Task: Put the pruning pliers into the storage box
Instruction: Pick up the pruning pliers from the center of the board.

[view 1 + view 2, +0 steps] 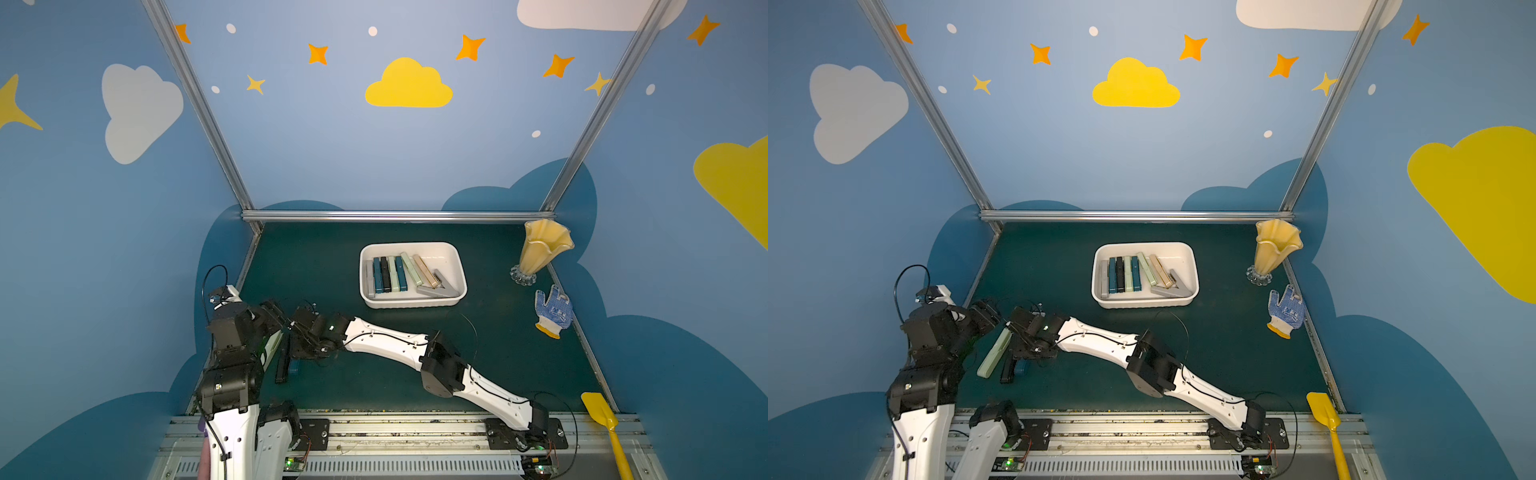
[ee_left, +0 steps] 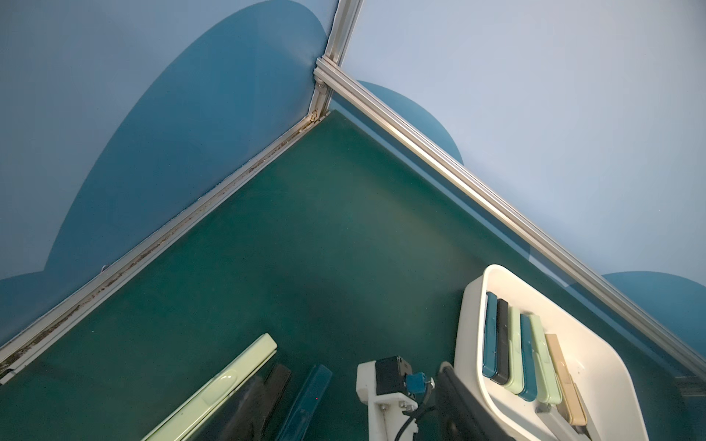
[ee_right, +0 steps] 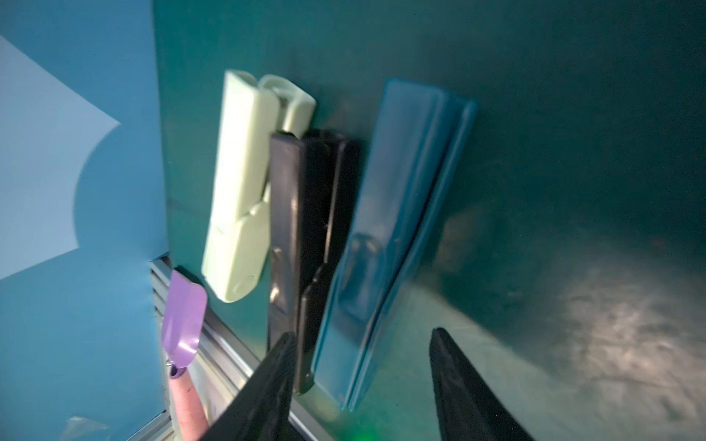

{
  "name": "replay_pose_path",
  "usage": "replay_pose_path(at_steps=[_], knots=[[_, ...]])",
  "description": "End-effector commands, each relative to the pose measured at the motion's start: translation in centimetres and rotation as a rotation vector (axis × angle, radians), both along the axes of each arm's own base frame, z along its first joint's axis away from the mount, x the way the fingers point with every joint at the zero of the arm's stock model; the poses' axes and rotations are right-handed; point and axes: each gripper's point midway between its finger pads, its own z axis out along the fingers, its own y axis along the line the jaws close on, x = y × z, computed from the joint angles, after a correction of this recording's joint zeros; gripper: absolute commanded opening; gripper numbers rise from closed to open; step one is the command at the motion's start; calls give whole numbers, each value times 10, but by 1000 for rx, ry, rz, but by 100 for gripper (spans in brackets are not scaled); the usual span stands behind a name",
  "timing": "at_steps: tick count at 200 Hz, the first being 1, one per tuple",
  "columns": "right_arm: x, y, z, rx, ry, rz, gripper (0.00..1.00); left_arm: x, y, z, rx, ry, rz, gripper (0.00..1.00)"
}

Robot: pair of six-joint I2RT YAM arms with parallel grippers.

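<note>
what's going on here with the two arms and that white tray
The robot is packing pruning pliers into the white storage box, which already holds a row of pliers. Three more lie on the mat beside the left arm: a pale green pair, a black pair and a teal-blue pair. The right gripper is over them, jaws open at the end of the teal-blue pair and gripping nothing.

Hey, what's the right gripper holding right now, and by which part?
Nothing yet. The right gripper has its jaws open astride one end of the teal-blue pruning pliers, not closed on them.
</note>
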Motion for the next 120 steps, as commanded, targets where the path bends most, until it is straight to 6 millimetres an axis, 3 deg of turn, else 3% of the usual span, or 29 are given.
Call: replay_pose_path(at_steps=[1,53,120], knots=[[0,-7,-13,-58,-9,-35,55,0,-5,0,9,-4,-37,70],[3,-5,-16,-71,-70,-17,55,0,-6,0,5,-4,-45,70],[16,-19,-21,-141,-157,6,55,2,-5,3,13,4,-46,70]])
